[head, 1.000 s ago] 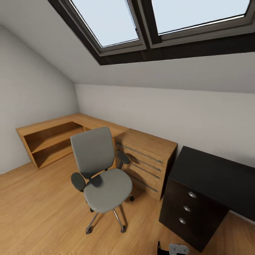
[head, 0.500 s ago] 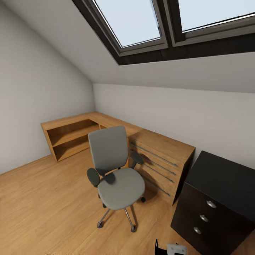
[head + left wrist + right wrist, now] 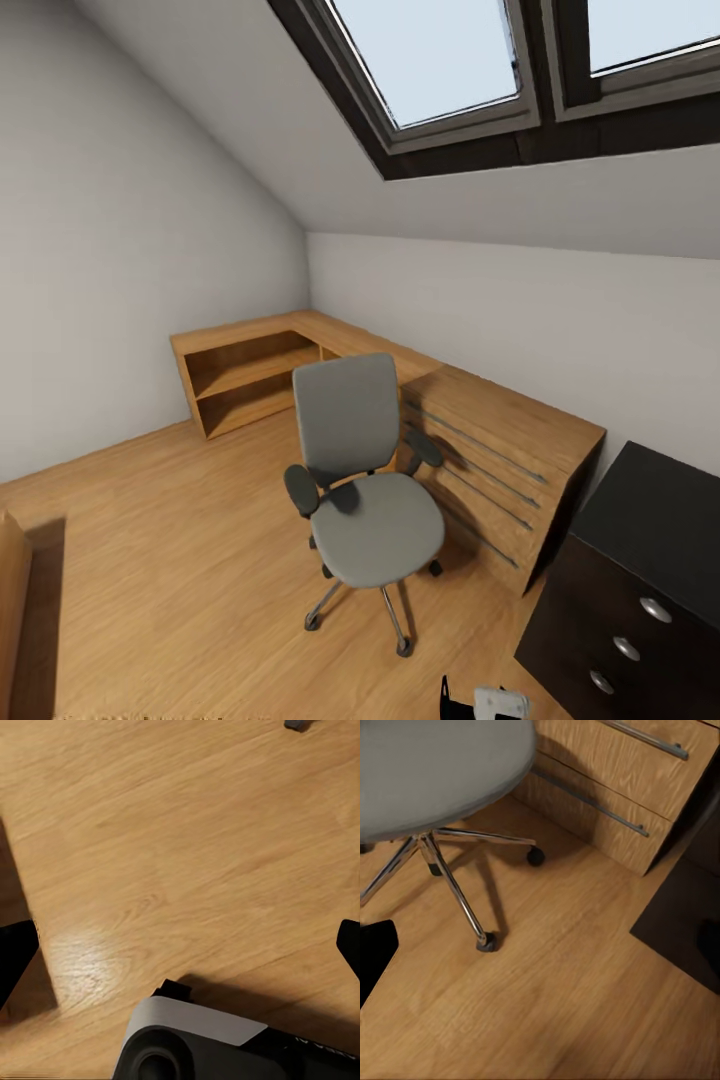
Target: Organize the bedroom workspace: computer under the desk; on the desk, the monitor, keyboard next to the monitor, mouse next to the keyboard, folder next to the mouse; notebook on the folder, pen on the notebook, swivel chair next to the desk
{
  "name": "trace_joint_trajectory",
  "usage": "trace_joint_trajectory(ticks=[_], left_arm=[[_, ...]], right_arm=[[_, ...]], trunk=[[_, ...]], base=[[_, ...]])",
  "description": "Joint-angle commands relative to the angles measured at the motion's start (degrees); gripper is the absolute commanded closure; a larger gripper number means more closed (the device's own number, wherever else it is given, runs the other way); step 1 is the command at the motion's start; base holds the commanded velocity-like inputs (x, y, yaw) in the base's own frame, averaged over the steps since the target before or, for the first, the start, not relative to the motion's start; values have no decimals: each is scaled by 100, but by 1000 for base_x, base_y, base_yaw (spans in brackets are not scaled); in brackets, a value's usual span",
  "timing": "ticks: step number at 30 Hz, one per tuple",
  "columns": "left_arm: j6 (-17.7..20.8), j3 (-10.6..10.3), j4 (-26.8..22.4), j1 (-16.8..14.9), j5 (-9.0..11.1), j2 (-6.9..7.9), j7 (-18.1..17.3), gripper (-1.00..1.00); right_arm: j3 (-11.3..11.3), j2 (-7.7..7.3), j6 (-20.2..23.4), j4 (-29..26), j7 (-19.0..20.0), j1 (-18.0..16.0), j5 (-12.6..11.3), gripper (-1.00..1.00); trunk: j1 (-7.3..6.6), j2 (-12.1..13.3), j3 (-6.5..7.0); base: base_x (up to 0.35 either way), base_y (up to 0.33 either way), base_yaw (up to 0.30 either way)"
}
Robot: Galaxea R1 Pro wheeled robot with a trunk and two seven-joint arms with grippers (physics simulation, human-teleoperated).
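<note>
From the head view, a swivel chair [image 3: 365,480] with grey seat and back, black armrests and a chrome star base on casters stands on the wooden plank floor [image 3: 170,540], its seat bare. Just behind it is a plain wooden dresser [image 3: 500,460] with long metal handles, and beyond that a low wooden open shelf unit [image 3: 245,375] runs into the corner under the sloped white ceiling with its dark-framed skylights [image 3: 450,60]. At the right edge sits the desk [image 3: 640,570], a glossy black top over black drawers with round silver knobs, well apart from the chair. A small grey and black piece of the robot shows at the bottom edge; which gripper it belongs to cannot be told.

In the left wrist view, the left gripper [image 3: 180,952] points down at bare floor, its two dark fingertips far apart at opposite edges, nothing between them.

In the right wrist view, the right gripper [image 3: 547,952] also has its fingers spread wide and empty, over the floor near the chair's chrome legs, with the dresser's drawers beyond.
</note>
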Motion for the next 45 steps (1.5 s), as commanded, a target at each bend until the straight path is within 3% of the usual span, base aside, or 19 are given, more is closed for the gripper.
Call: trace_joint_trajectory(ticks=[1,19,28,45], left_arm=[[-19,-49,-8,-3,44,2,43,-100],[-13,-23,187,-2,69,-55,39,-100],[-19,-15,263,-1,69,27,43,-100],[8,-9,562,-1,61,80,0,-100]], right_arm=[[53,0,-18,0,-21,-4,-50,-100],[70,-11,67,317,-39,146,-11,-100],[76,8,194,607,-25,146,-27,-100],[80,34,-79,814,-21,146,-34,-100]], trunk=[[1,-5,-10],[1,-5,-34],[1,-5,-34],[1,-5,-34]], base=[[0,0,263],[0,0,61],[0,0,0],[0,0,262]])
